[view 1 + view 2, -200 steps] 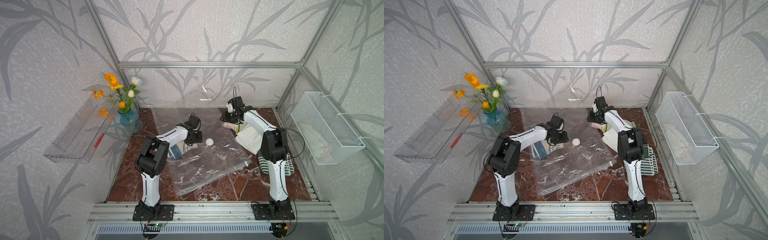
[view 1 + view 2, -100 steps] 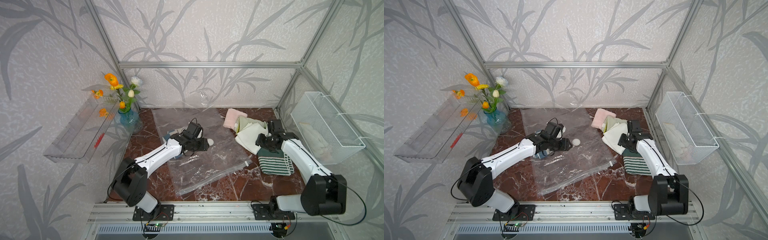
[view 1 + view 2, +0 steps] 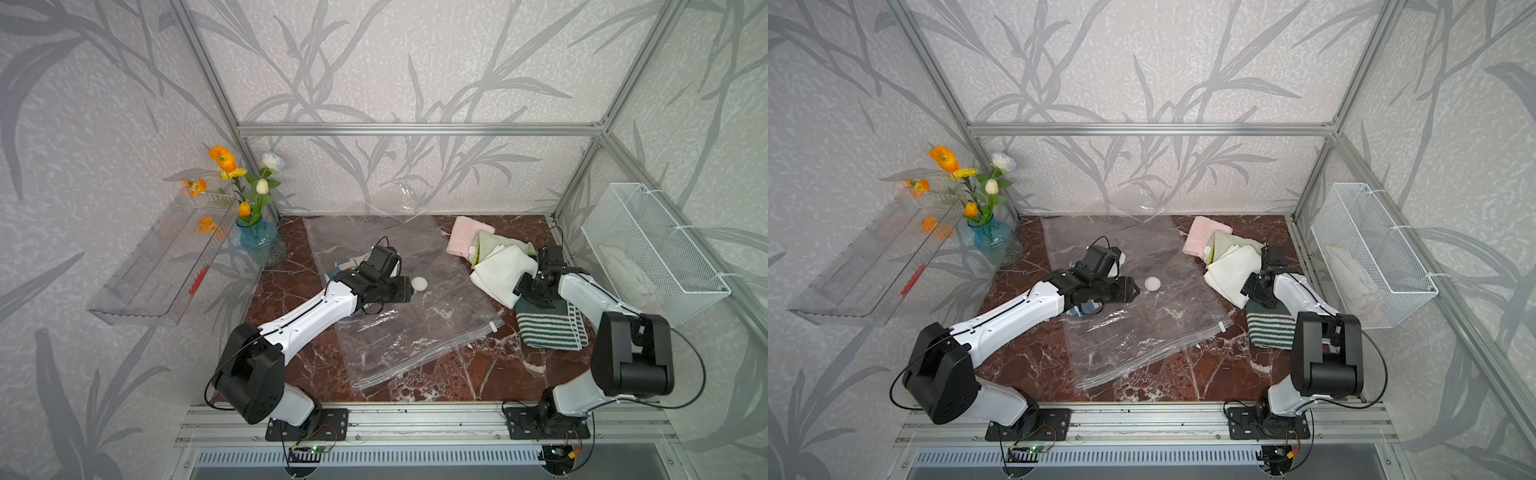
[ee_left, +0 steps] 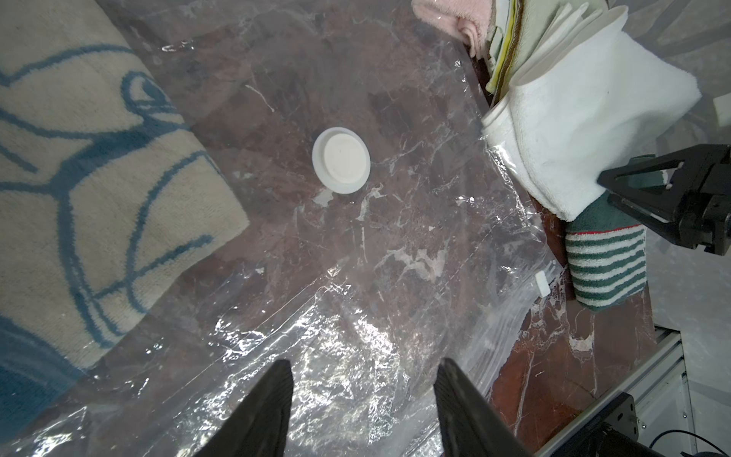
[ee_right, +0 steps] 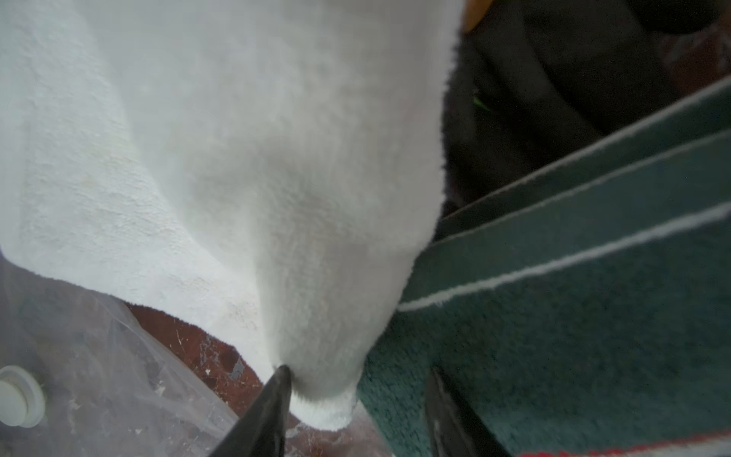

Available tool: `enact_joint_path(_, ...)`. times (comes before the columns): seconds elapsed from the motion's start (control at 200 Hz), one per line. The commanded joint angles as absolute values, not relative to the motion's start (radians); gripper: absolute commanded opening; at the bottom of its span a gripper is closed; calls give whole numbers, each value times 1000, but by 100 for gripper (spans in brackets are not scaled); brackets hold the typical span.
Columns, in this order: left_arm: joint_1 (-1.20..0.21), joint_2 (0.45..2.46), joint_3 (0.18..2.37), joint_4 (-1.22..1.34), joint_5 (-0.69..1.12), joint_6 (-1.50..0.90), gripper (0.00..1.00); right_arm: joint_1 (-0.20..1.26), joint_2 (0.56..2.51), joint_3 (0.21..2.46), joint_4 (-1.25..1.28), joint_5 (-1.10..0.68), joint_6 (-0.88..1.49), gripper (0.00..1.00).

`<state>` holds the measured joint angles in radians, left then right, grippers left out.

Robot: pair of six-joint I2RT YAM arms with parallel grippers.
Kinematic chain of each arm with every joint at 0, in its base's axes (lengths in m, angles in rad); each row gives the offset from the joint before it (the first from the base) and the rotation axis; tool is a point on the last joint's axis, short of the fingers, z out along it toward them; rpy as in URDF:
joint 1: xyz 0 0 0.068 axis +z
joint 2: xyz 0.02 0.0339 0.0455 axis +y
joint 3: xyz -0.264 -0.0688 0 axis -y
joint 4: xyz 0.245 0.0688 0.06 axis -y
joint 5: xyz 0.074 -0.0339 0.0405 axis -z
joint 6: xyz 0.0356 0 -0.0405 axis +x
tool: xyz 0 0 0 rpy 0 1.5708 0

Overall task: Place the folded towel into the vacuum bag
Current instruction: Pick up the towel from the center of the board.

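Top views both show the red marble table (image 3: 490,365) with the vacuum bag (image 3: 399,324) lying flat across its middle, its zip edge toward the robot. Just beside the bag's right edge sits a heap of cloths: the white folded towel (image 3: 498,270) lies outside the bag, overlapping a green striped towel (image 3: 548,328), with a pink towel (image 3: 461,235) behind. A beige towel with blue lines (image 4: 79,178) lies at the bag's left side; I cannot tell whether it is inside. The right gripper (image 5: 358,370) has its jaws apart astride the white towel's corner, one finger touching it, not clamped. The left gripper (image 4: 364,364) hovers over the bag, jaws spread and empty, near the small white valve (image 4: 341,160)
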<state>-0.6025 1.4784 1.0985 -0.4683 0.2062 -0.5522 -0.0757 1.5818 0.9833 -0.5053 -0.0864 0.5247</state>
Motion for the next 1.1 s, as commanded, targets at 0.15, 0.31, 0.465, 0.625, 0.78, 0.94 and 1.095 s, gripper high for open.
enact_joint_path(0.15,-610,1449,1081,-489,179,-552,59,-76,1637,1050,-434,-100,552,55)
enact_joint_path(0.31,-609,1466,1087,-483,186,-556,59,-72,1700,1076,-415,-94,537,50)
enact_joint_path(0.465,-610,1463,1082,-484,175,-553,59,-68,1697,1063,-359,-133,506,30)
enact_joint_path(0.625,-608,1449,1077,-489,155,-547,59,-31,1621,1064,-378,-99,468,15)
enact_joint_path(0.78,-608,1448,1083,-492,151,-542,59,9,1564,1137,-500,-79,410,6)
enact_joint_path(0.94,-600,1430,1088,-511,107,-556,59,203,1520,1397,-720,44,285,4)
enact_joint_path(1.095,-556,1350,1065,-541,26,-601,59,412,1583,1687,-912,8,183,3)
